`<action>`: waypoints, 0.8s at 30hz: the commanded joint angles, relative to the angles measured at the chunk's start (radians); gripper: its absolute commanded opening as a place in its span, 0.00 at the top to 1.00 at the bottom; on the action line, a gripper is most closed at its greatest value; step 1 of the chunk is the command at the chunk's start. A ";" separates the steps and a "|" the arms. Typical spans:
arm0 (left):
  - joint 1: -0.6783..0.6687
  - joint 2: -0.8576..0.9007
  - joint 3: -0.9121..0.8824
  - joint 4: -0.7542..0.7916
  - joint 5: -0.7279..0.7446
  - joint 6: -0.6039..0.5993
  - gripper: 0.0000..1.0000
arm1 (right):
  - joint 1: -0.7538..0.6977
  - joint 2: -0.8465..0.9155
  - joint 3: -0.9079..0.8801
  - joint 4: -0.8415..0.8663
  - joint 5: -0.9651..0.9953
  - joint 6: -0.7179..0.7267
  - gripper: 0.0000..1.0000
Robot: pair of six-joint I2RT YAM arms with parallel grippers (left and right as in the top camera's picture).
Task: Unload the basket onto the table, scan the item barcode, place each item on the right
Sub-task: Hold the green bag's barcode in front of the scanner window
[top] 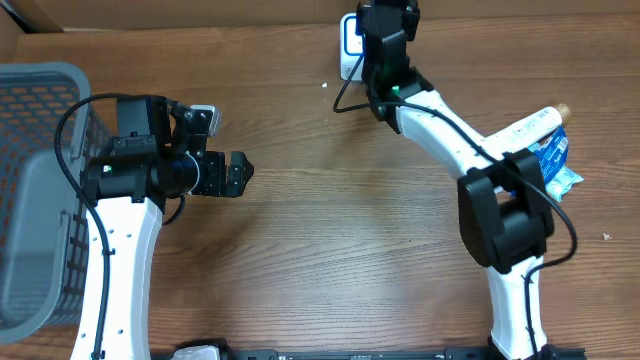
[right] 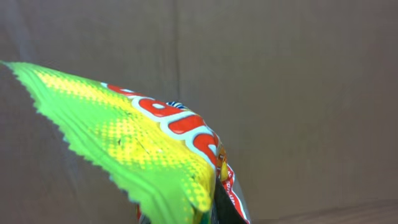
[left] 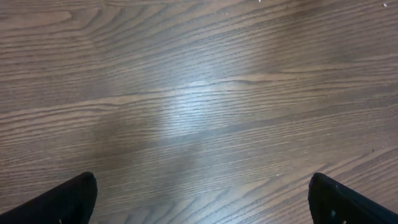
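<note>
**Presentation step of the barcode scan.** The right hand [top: 388, 28] is pressed together on a green-and-yellow snack packet [right: 143, 146]. The packet is pinched near the lower edge of the right wrist view, and its crimped edge is raised against a brown cardboard backdrop [right: 298, 93]. In the overhead view the packet is hidden beneath the hand, which is held at about 12 o'clock on the worktop [top: 330, 250], just beside a white scanner [top: 347, 40]. The right arm is stretched from its base at 5 o'clock, through the elbow at 3 o'clock, to the far edge. Only a sliver of the barcode is shown in the right wrist view, so it cannot be told whether the code is turned toward the scanner. The next move is judged to call for a turn of the wrist until the printed code is faced to the scanner window, with the foil kept flat. The left hand [top: 236, 175] is spread wide and empty, hung over bare wood at 9 o'clock, near a grey basket [top: 45, 72]. Further packets [top: 550, 155] are seen lying at 3 o'clock
</note>
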 commanded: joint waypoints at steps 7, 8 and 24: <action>-0.003 0.005 0.001 0.000 0.008 -0.014 0.00 | -0.001 0.053 0.016 0.162 -0.130 -0.225 0.96; -0.003 0.005 0.001 0.000 0.008 -0.014 0.01 | -0.001 0.053 0.016 0.161 -0.142 -0.225 0.96; -0.003 0.005 0.001 0.000 0.008 -0.014 0.00 | 0.017 0.095 0.016 0.134 -0.220 -0.233 0.96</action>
